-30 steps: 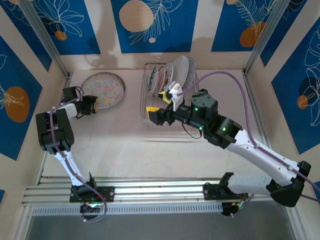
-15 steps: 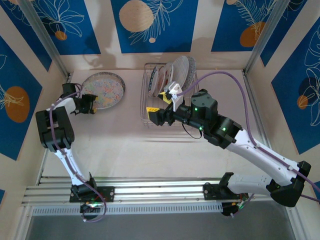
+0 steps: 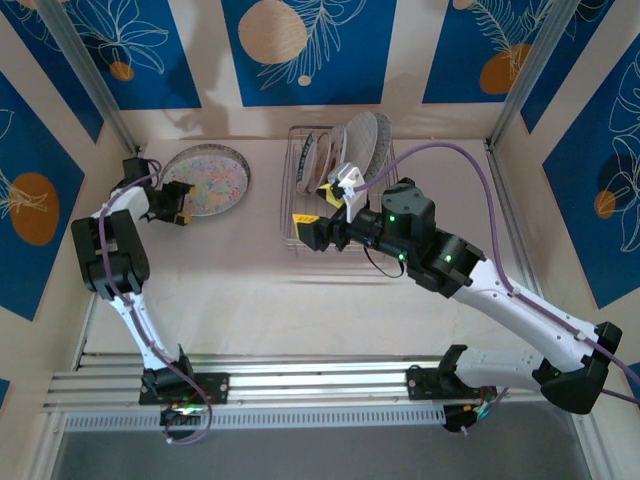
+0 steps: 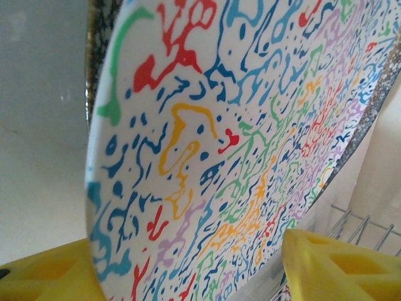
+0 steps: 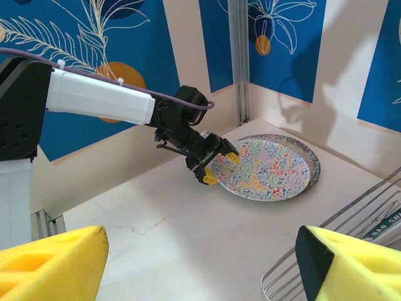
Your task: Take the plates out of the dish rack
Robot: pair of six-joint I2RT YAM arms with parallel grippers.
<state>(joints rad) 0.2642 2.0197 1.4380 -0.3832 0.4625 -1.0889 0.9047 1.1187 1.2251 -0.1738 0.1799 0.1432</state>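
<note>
The tabletop (image 3: 250, 280) carries the rack (image 3: 296, 150) at the middle of its far edge. Several plates (image 3: 362, 145) stand on edge in it, leaning together. The right arm (image 3: 500, 290) reaches from the near right corner toward the rack, and the left arm (image 3: 115, 260) runs up along the left edge. Near the far left corner a squiggle plate (image 3: 208, 182) lies on a grey plate (image 5: 308, 157), whose speckled rim shows past its far side. The left gripper (image 5: 219, 168) sits at the squiggle plate's near left rim. Its yellow pads (image 4: 332, 263) are spread to either side of that rim, with a gap between one pad and the plate. The right gripper (image 3: 308, 228) hangs over the rack's near left corner, its fingers (image 5: 50, 263) spread wide with nothing between them.
</note>
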